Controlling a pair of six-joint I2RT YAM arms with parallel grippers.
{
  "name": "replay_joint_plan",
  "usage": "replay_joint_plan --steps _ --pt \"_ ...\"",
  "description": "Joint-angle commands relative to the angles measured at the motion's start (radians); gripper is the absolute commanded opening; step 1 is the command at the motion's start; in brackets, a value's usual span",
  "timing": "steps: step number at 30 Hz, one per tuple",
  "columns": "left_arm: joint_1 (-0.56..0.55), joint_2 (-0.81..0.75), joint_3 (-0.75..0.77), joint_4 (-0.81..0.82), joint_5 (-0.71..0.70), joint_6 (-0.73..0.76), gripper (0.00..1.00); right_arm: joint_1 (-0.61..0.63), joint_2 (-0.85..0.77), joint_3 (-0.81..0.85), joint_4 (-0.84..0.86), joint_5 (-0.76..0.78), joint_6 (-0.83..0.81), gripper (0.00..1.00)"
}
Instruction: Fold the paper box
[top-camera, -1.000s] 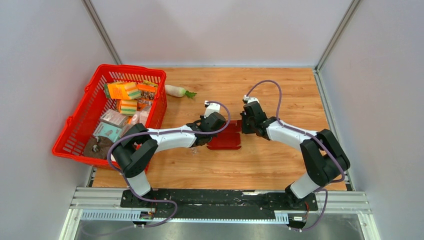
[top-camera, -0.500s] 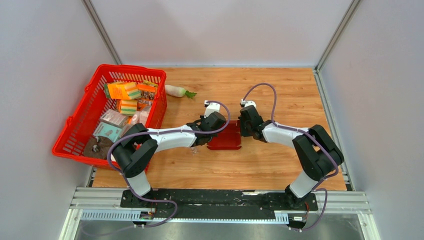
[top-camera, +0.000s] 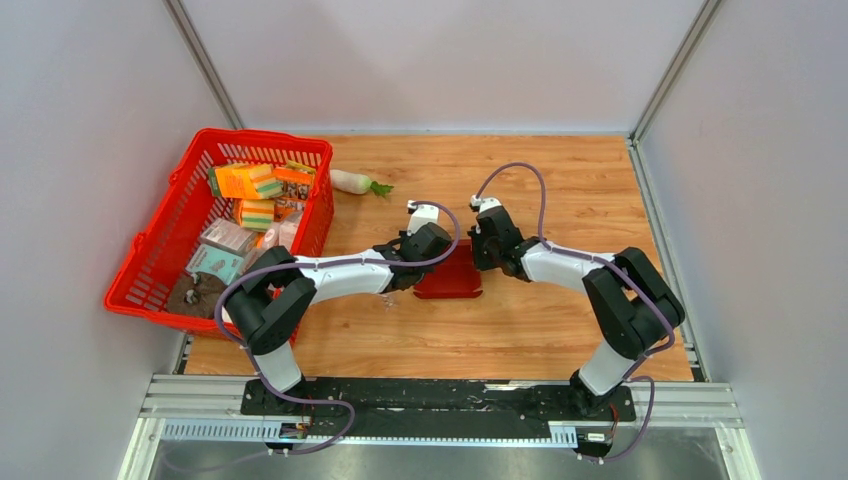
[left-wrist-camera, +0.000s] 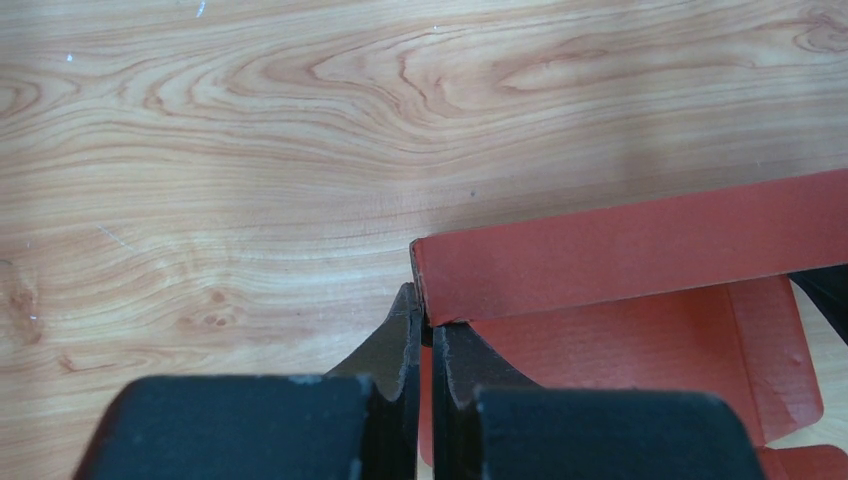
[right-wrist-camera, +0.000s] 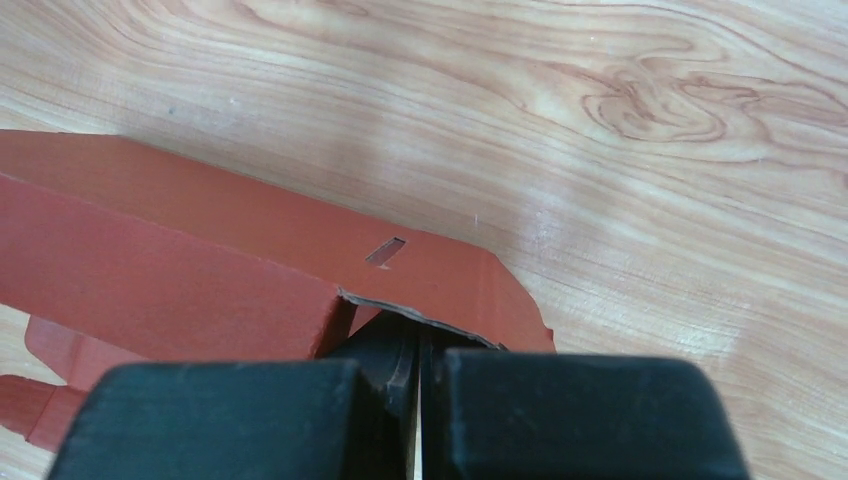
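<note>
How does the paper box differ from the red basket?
The paper box is dark red cardboard; the basket is bright red mesh. The box is small, the basket far larger. The left claw and right claw are at the box; the basket stands away from both. Both are red.

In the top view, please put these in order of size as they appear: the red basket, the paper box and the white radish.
Largest to smallest:
1. basket, by far the largest
2. paper box, much smaller
3. radish, similar in length to the paper box but far thinner
</note>
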Motion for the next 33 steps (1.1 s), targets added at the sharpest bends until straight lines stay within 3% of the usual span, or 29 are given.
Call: replay_joint_plan --steps 1,6,11,24,33 --pt "-0.001 0.002 0.015 -0.006 0.030 -0.005 0.00 0.010 -0.022 0.031 0.022 -0.033 -0.008 0.00" --pt "-0.001 0.001 0.004 0.000 0.022 0.009 0.00 0.010 -0.230 -0.038 -0.064 0.072 0.072 0.02" --pt "-0.001 0.004 0.001 0.008 0.022 0.012 0.00 0.010 -0.335 -0.078 -0.157 0.154 0.061 0.12" --pt "-0.001 -0.013 -0.013 0.026 0.019 0.046 0.00 0.008 -0.164 0.007 -0.099 0.180 -0.059 0.31" --pt "-0.001 -0.016 -0.017 0.034 0.024 0.067 0.00 0.007 -0.122 0.025 -0.064 0.188 -0.100 0.35"
